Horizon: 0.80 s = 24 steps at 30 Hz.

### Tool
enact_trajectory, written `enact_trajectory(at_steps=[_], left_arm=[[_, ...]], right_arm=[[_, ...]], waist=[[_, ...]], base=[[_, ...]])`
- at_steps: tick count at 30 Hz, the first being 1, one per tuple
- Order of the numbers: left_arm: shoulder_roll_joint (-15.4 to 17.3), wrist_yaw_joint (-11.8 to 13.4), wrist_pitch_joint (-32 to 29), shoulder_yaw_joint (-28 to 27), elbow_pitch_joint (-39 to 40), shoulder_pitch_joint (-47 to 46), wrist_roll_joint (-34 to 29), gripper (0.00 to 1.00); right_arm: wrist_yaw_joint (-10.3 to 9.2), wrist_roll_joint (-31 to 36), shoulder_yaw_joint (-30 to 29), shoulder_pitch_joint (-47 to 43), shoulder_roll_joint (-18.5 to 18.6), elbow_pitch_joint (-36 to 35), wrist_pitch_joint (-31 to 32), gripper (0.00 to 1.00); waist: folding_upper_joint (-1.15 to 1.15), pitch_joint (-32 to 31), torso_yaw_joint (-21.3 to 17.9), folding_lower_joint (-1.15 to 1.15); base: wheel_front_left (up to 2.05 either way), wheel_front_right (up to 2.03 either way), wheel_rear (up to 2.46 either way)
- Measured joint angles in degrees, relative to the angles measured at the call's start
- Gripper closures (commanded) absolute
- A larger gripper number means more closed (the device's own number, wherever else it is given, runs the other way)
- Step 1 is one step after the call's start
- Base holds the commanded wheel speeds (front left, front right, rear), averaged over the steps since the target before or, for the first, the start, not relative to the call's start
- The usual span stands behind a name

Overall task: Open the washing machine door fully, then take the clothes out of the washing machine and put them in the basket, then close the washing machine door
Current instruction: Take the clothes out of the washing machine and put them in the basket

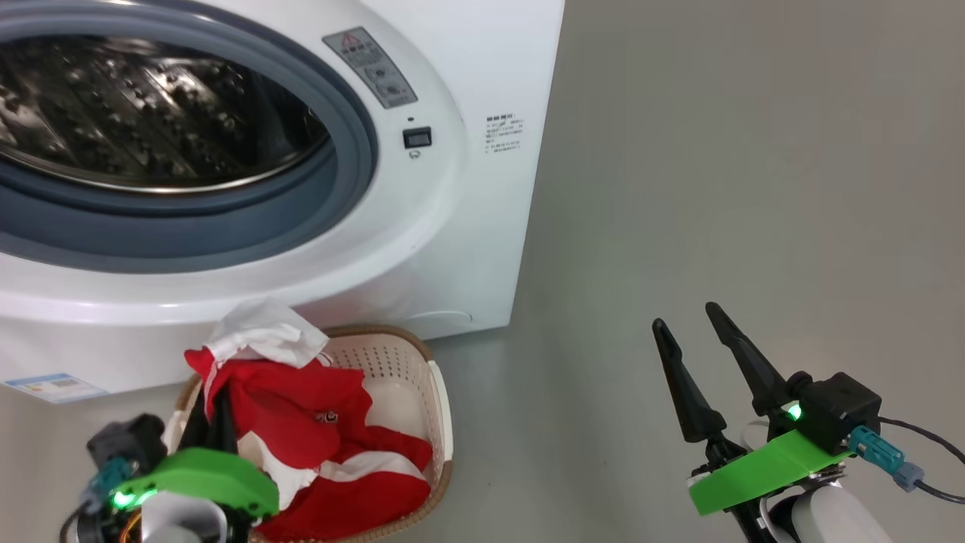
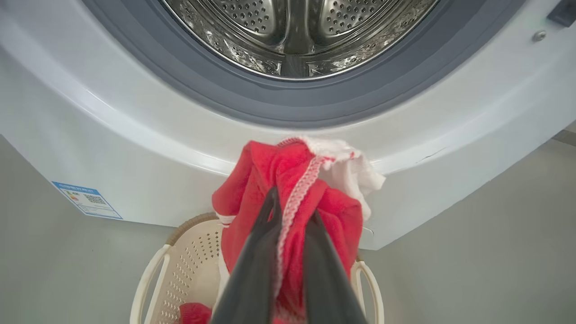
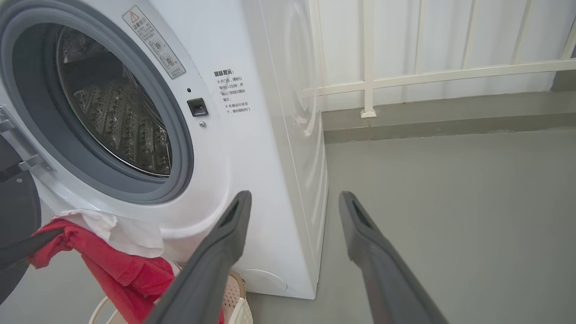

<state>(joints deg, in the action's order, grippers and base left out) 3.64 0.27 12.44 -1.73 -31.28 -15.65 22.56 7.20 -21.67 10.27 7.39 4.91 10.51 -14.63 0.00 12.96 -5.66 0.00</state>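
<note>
You are pinching the clothes [image 2: 270,166] in the left gripper [image 2: 293,204], their lower folds lying in the basket [image 1: 441,407] directly beneath it at the foot of the washing machine [image 1: 467,226], while the right gripper [image 1: 686,317] is idling spread wide, well apart.

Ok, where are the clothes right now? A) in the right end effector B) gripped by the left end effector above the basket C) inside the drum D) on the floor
B: the left end effector is shut on the clothes, which hang into the basket.
</note>
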Motion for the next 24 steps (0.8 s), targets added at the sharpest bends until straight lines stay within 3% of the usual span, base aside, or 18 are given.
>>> enact_trajectory(at_steps=[13,24], left_arm=[[-0.7,-2.9,-3.8,0.5,-30.1,-17.5,2.7,1.0],[0.4,-3.9,-5.2,1.7,-40.9,-23.9,3.2,1.0]], right_arm=[[0.0,0.0,0.0,4.2,0.2,-1.0,0.0,0.0],[0.0,0.0,0.2,7.1,0.1,-1.4,0.0,0.0]], waist=[[0.0,8.0,-1.3,0.0],[0.0,14.1,-3.4,0.0]], base=[[0.0,0.0,0.0],[0.0,0.0,0.0]])
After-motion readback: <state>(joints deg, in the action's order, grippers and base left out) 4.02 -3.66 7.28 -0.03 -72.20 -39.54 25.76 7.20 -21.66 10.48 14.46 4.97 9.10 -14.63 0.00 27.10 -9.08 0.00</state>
